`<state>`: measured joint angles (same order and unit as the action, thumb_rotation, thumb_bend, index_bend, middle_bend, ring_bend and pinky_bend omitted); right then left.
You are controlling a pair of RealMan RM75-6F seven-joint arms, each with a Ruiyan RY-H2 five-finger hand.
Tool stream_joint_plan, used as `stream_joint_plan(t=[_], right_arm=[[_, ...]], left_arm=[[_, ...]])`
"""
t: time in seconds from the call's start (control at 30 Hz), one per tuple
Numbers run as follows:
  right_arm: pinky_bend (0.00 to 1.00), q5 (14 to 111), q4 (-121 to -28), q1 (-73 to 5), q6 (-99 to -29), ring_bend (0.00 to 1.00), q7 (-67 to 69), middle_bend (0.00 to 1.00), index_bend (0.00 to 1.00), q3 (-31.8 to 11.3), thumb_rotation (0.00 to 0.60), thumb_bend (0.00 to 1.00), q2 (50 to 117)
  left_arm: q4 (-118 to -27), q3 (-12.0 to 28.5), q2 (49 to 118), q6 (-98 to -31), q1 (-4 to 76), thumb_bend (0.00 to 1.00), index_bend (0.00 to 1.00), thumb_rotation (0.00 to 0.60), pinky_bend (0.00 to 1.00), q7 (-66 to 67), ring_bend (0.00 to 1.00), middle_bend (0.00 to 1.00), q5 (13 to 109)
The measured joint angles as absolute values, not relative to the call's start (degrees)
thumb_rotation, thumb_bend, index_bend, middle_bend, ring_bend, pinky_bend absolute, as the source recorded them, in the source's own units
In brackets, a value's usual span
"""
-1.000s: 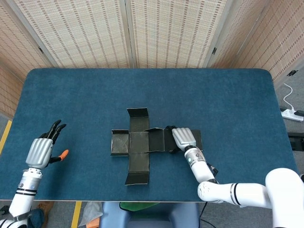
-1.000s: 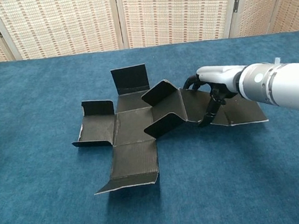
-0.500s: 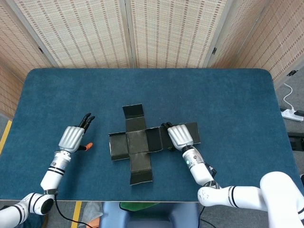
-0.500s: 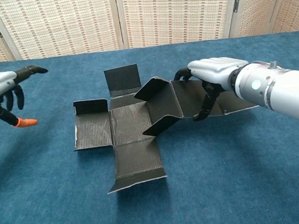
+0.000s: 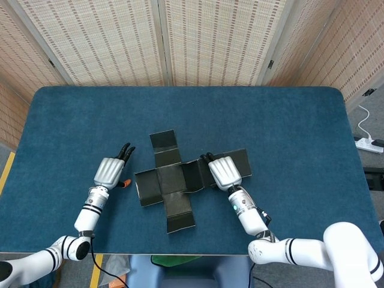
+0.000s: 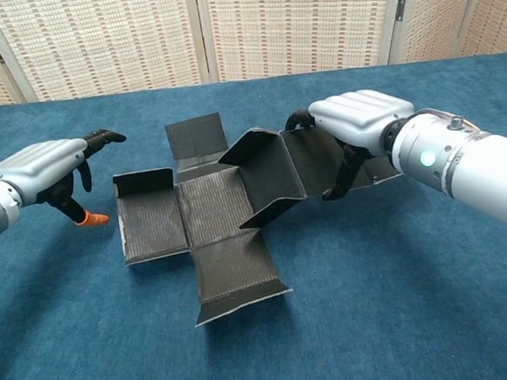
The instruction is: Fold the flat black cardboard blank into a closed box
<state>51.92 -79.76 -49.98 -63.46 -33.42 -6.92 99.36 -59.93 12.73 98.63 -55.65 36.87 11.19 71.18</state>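
The black cardboard blank (image 5: 171, 180) (image 6: 211, 222) lies opened out in a cross shape on the blue table (image 5: 288, 120). Its left, near and far flaps are almost flat, with small end tabs turned up. The right panel with its side flaps (image 6: 265, 166) is tilted up. My right hand (image 5: 223, 171) (image 6: 355, 118) sits over that right arm of the blank, fingers curled over the far edge and thumb against the near edge, gripping it. My left hand (image 5: 111, 171) (image 6: 47, 166) hovers just left of the left flap, fingers spread, its orange thumb tip (image 6: 91, 219) pointing right, holding nothing.
Woven folding screens (image 5: 192, 42) stand behind the table's far edge. A white power strip (image 5: 369, 144) lies on the floor beyond the right edge. The table's near edge (image 5: 180, 253) runs close below the blank.
The left hand has come in from the far left to just beside the blank. The right hand has drawn the blank leftward and turned it slightly.
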Motion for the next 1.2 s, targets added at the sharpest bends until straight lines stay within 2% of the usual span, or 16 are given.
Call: stream_joint_plan(t=[0.3, 0.6, 0.83, 1.03, 1.2], right_arm=[[1.00, 54.1, -78.5, -49.1, -62.5, 0.79, -32.7, 0.45, 0.51, -8.1, 0.600, 0.33, 100.3], [1.00, 54.8, -77.9, -49.9, -59.5, 0.79, -33.7, 0.45, 0.51, -9.2, 0.600, 0.33, 100.2], [1.00, 57.1, -79.5, -52.7, -55.7, 0.79, -37.1, 0.44, 0.51, -9.5, 0.600, 0.33, 96.8], [1.00, 60.7, -80.5, -56.1, -51.0, 0.79, -38.6, 0.44, 0.51, -9.6, 0.600, 0.33, 93.1], [1.00, 65.4, -80.6, -59.1, -47.3, 0.79, -38.3, 0.44, 0.51, -9.4, 0.600, 0.33, 90.5]], left_arm=[[-57.8, 12.9, 101.4, -54.4, 38.2, 0.20, 0.00, 0.600, 0.55, 6.1, 0.47, 0.00, 71.0], [-62.3, 13.9, 100.3, -51.9, 38.3, 0.20, 0.00, 0.600, 0.55, -10.7, 0.45, 0.00, 71.7], [-65.3, 13.2, 97.0, -52.6, 38.0, 0.20, 0.00, 0.600, 0.55, -22.6, 0.43, 0.00, 76.7], [-66.6, 10.5, 93.7, -53.5, 38.7, 0.20, 0.00, 0.600, 0.52, -26.5, 0.42, 0.00, 82.7], [-67.3, 9.3, 92.1, -52.5, 40.1, 0.20, 0.00, 0.600, 0.52, -29.1, 0.41, 0.00, 84.1]])
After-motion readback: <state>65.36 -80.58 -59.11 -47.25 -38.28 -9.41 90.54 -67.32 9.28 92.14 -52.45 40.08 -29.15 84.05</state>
